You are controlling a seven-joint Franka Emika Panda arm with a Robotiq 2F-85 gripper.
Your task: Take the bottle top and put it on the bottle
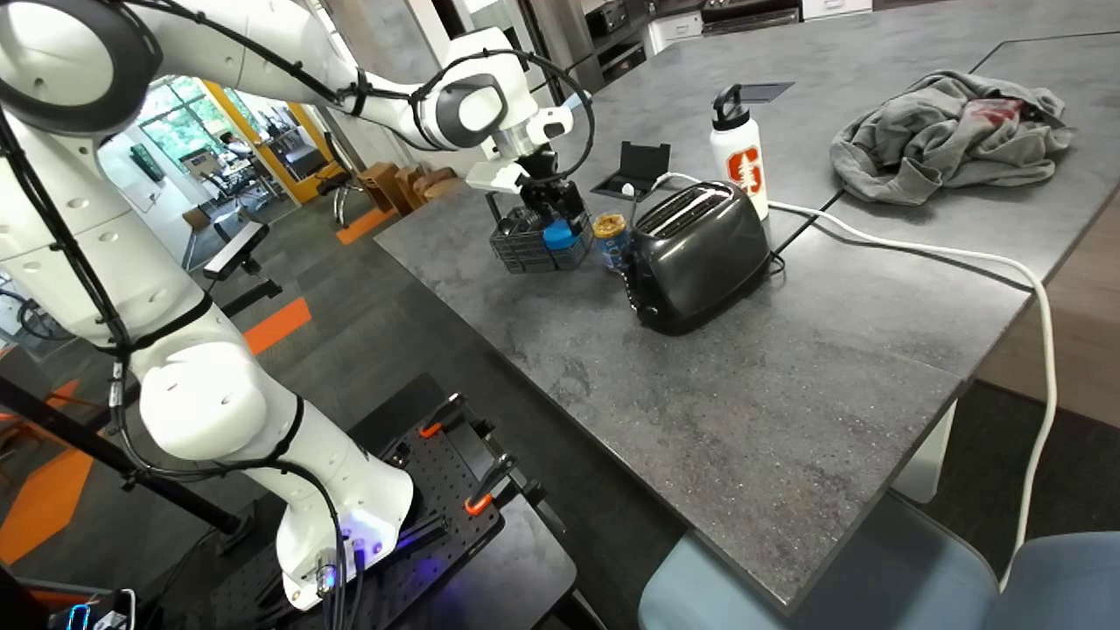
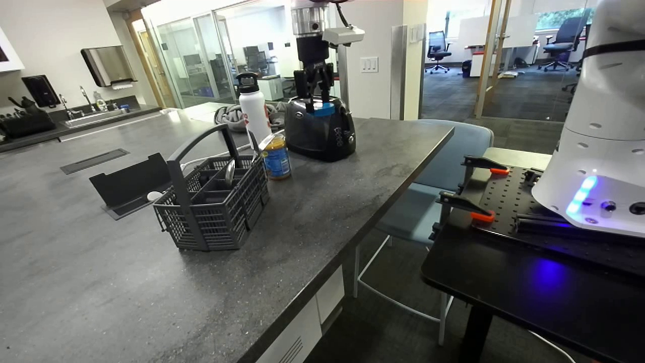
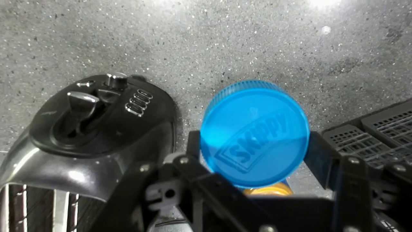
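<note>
Grey counter [image 3: 199,42] fills the wrist view's background. At left, the toaster [image 3: 106,141] runs past the edge; midway, the gripper [image 3: 256,149] clasps the cap [image 3: 254,137] above the counter, hiding most of the jar [image 3: 270,190]; at right, the basket [image 3: 389,116] is cut off and partly masked by the gripper.

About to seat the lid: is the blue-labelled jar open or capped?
Open: in both exterior views the jar shows a bare yellowish mouth, and the blue lid is clamped in the gripper, off the jar.
</note>
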